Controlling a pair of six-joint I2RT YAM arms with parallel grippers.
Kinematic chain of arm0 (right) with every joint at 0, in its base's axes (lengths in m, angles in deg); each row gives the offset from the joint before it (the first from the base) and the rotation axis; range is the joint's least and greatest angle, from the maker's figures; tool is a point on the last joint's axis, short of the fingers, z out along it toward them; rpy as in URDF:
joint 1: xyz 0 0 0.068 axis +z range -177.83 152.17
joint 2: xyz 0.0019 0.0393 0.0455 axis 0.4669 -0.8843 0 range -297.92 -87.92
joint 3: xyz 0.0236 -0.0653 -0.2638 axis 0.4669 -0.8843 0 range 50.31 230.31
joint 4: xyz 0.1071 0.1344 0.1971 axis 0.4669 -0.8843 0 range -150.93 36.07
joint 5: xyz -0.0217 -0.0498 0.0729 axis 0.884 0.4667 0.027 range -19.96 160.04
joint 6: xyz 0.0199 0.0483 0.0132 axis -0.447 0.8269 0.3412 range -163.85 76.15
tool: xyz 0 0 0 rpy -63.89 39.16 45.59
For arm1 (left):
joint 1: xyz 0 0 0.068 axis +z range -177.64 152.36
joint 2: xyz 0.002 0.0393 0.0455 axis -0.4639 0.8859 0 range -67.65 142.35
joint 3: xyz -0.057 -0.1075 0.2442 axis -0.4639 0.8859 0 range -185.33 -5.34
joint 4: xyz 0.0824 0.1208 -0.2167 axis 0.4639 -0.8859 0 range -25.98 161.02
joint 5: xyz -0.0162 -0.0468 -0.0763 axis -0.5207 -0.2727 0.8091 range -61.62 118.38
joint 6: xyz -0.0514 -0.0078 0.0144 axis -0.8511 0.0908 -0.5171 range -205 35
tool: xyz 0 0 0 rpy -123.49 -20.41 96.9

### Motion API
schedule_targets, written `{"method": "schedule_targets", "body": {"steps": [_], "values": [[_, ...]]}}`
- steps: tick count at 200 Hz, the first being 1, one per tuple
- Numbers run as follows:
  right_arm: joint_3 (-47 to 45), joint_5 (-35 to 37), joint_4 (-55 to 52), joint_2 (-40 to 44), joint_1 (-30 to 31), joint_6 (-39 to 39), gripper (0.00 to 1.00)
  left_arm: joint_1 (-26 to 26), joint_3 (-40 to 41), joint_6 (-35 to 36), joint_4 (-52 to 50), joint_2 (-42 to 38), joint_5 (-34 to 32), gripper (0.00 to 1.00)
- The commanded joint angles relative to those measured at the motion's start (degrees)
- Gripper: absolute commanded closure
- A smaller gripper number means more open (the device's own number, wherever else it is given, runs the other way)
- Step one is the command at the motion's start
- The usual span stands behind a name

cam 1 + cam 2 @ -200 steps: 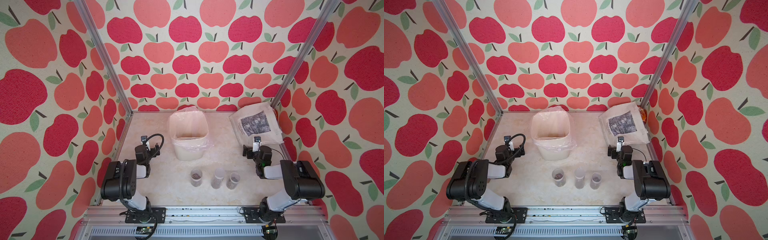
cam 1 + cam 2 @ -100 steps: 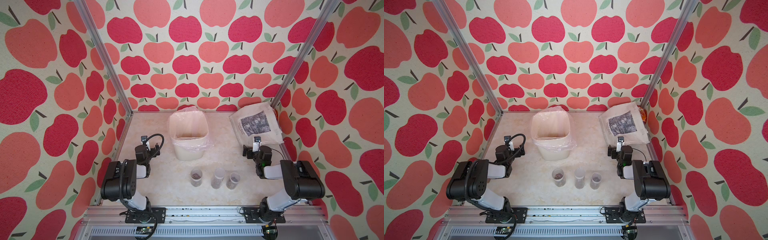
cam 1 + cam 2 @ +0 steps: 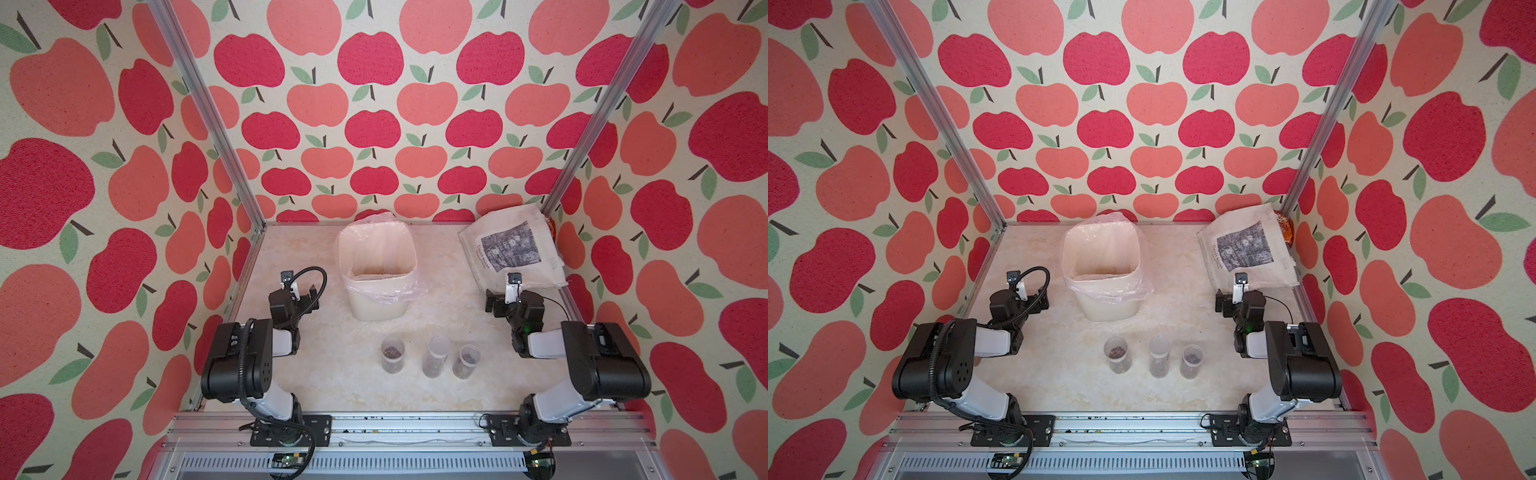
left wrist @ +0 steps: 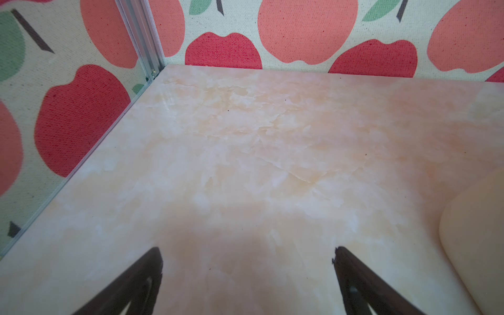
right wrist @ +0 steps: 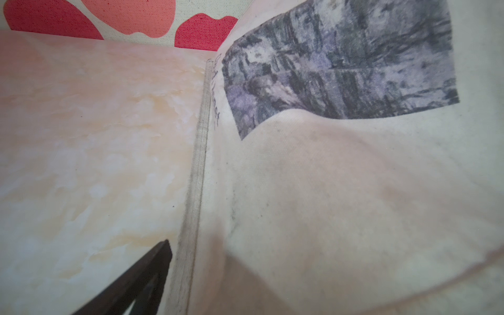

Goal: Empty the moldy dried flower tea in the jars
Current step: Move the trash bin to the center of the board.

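Three small clear jars stand in a row near the table's front: left jar [image 3: 392,356] [image 3: 1117,355], middle jar [image 3: 435,357] [image 3: 1158,357], right jar [image 3: 466,361] [image 3: 1191,361]. Dark crumbly moldy dried flower tea [image 3: 392,352] shows inside them. My left gripper [image 3: 311,297] [image 4: 246,259] rests low at the left, open and empty over bare tabletop. At the right my right gripper [image 3: 493,301] is open at the edge of a cloth bag. Only one of its fingers [image 5: 159,256] shows in the right wrist view. Both grippers are well apart from the jars.
A cream waste bin [image 3: 374,307] [image 3: 1108,309] with a clear plastic liner stands behind the jars, its corner [image 4: 477,245] beside my left gripper. A printed cloth tote bag [image 3: 511,249] [image 5: 327,191] lies at the back right. Apple-patterned walls close in three sides.
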Motion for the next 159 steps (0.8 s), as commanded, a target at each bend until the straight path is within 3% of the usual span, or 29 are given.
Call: {"method": "schedule_targets", "body": {"steps": [1,44,75,115,159], "values": [[0.7,-1.2,-3.4,8.5,0.9,-2.6,0.01,-2.1,1.6,1.9,0.3,-5.4,-2.0,0.01],[8.7,-0.9,-31.1,29.6,3.7,-2.0,0.01,-8.0,-1.5,2.3,-19.7,-24.8,-10.5,0.01],[16.6,-8.9,-47.2,38.6,5.5,3.6,0.01,-9.3,-7.1,-4.8,-40.4,-40.9,-10.1,0.01],[24.9,-13.3,-61.3,40.8,12.3,3.0,0.01,-9.5,-13.8,-13.7,-59.1,-55.7,-1.1,0.01],[28.6,-15.7,-67.5,38.5,19.6,-0.4,0.01,-9.5,-18.2,-17.1,-70.2,-60.5,5.3,0.01]]}}
